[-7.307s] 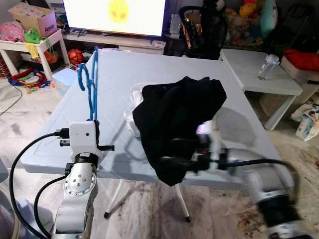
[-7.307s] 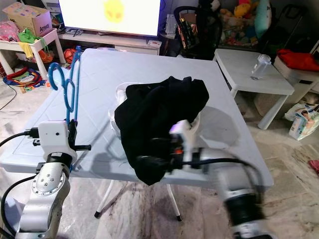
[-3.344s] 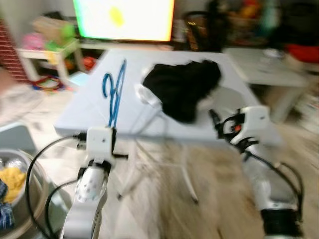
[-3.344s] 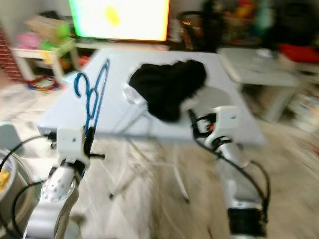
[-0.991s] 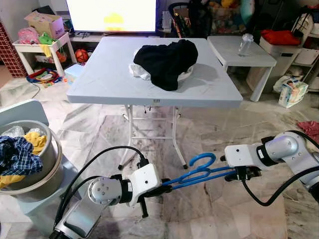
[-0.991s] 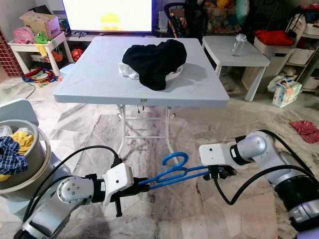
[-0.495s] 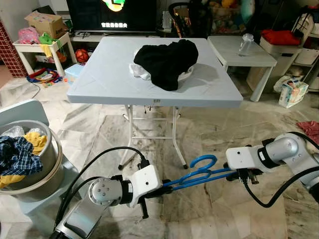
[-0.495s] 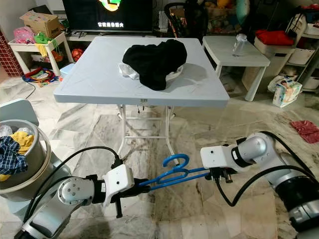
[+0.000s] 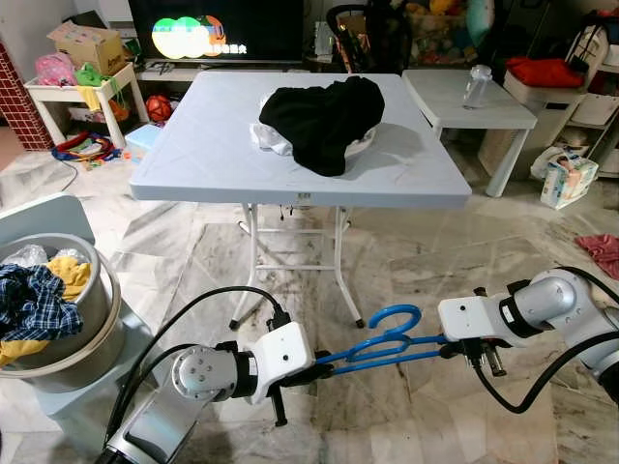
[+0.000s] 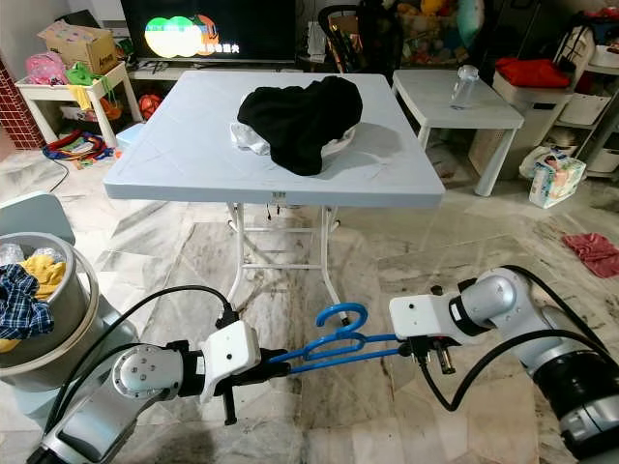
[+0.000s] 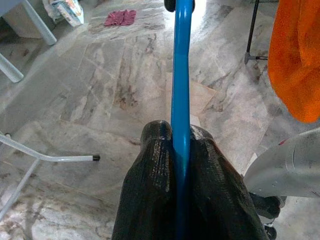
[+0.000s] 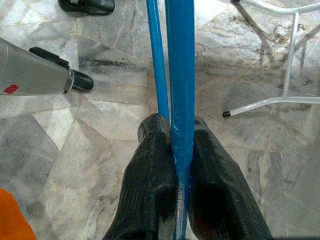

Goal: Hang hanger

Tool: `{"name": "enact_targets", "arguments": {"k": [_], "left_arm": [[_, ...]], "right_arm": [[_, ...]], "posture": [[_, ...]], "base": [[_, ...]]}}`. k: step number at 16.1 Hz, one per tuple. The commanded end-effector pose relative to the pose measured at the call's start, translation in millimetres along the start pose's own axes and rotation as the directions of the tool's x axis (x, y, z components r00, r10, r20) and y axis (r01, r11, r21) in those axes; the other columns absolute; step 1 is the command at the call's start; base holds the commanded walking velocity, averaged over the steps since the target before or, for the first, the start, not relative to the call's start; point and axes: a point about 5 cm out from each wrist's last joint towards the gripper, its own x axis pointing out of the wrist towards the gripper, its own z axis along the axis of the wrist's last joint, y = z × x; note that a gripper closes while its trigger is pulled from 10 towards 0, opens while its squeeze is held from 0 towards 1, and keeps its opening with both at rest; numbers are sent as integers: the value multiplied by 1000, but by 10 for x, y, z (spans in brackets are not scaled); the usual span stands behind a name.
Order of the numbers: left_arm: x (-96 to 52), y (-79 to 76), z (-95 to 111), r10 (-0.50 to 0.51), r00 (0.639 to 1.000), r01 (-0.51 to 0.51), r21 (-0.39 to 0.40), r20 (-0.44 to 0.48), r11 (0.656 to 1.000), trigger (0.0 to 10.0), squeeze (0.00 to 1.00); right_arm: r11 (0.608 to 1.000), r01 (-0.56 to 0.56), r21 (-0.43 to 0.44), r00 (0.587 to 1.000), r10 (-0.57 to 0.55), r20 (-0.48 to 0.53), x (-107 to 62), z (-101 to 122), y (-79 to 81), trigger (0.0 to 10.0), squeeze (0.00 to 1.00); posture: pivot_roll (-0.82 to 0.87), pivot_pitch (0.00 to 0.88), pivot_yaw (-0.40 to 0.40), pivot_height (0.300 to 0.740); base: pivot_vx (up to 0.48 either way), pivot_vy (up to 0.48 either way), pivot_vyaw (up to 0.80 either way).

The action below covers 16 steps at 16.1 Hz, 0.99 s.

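A blue plastic hanger (image 9: 382,350) lies almost level, low above the marble floor, its hook (image 9: 392,317) curling upward. My left gripper (image 9: 309,370) is shut on one end of it. My right gripper (image 9: 447,343) is shut on the other end. In the left wrist view the black fingers (image 11: 155,165) pinch the blue bar (image 11: 180,75). The right wrist view has both fingers (image 12: 152,150) clamped on the thick bar (image 12: 180,65), with the thin bar beside it.
A grey folding table (image 9: 222,155) stands ahead with a black garment (image 9: 324,111) heaped on it. A grey bin of clothes (image 9: 39,300) stands at my left. A white side table (image 9: 484,106) with a bottle is at the back right. An orange cloth (image 11: 295,55) hangs nearby.
The camera has drawn back from the table. The hanger went from upright in my left gripper to level between both. Over the last second my right gripper sank slightly.
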Motion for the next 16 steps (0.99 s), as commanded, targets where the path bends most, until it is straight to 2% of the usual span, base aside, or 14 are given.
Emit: {"name": "enact_targets", "arguments": {"k": [1,4,5,6,8,9,10,15,16], "left_arm": [[10,-4,51,-9,1000,9,6,18,1000,10000,0],[10,13,65,-1,1000,1,6,16,1000,10000,0],[0,35,58,7,1000,-7,-6,13,1000,10000,1000],[-11,52,44,-2,1000,2,-22,6,1000,10000,1000],[-23,77,52,10,1000,-10,-4,18,1000,10000,1000],[-56,114,46,27,999,-27,-8,23,1000,10000,1000],[-84,148,64,50,998,-49,-34,44,998,10000,1000],[-243,242,244,75,993,-72,-36,89,997,10000,1000],[-273,253,247,80,994,-79,-16,77,997,10000,1000]], "right_arm": [[1000,6,0,1000,-6,17,-14,25,-31,0,0],[1000,9,9,999,-9,36,8,41,-30,0,0],[1000,10,10,999,-10,34,11,33,-27,0,0],[1000,12,13,999,-13,30,12,17,-24,0,0],[999,45,15,999,-45,15,-2,-12,-54,0,0],[996,88,-12,995,-88,-42,-13,-78,-101,0,0],[994,109,-21,992,-111,-62,-15,-106,-119,0,0],[976,217,-32,967,-219,-131,30,-202,-193,0,0],[970,240,-35,960,-242,-140,54,-219,-207,0,0]], "posture": [[72,0,-30,740],[72,0,-31,740],[72,0,-31,740],[72,0,-32,740],[73,0,-34,740],[75,0,-35,740],[75,0,-35,740],[85,0,-44,740],[86,0,-46,740]], "base": [[0,0,0],[0,0,0],[0,0,0],[0,0,0],[0,0,0],[0,0,0],[0,0,0],[0,0,0],[0,0,0]]}}
